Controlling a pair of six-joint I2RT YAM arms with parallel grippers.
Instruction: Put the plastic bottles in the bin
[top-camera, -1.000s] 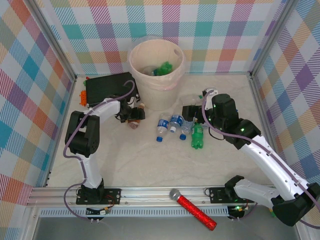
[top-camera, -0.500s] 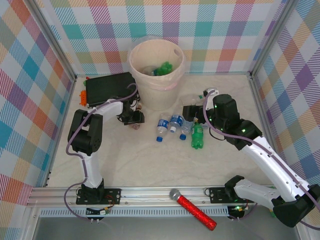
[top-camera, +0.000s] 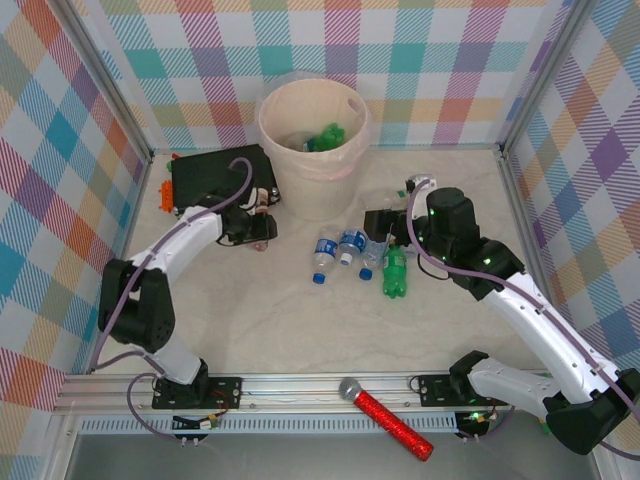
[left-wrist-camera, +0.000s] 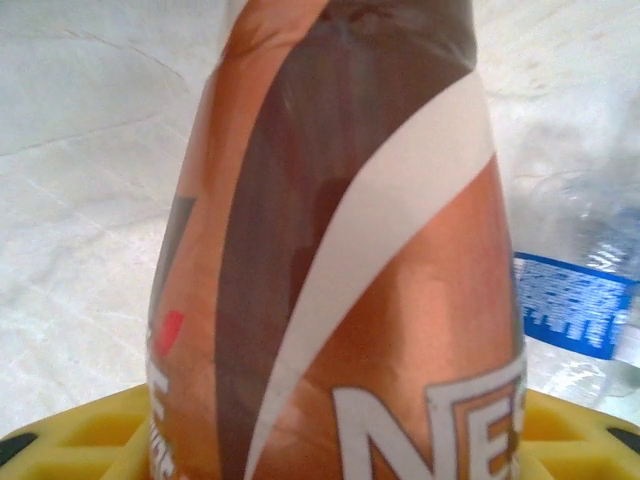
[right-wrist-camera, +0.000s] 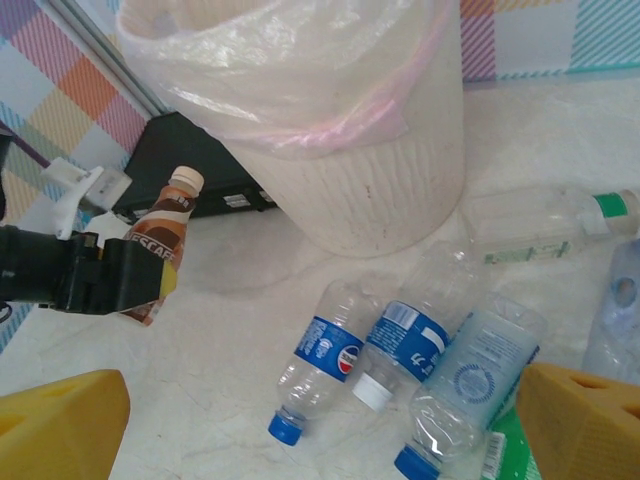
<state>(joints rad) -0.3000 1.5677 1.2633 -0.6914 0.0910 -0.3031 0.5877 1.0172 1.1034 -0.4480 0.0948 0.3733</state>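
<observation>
Left jaws around brown white-capped bottle

Bright, even light from overhead; shadows soft and faint at the bin base. Top view sharp. Left wrist: brown bottle too close, smeared; background hazy. Right wrist: glare on liner, near corners out of focus.

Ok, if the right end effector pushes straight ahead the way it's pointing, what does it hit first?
Probably the white bin with its liner; it stands beyond the clear blue-labelled bottles lying on the table. Depth is hard to judge from the wrist view.
</observation>
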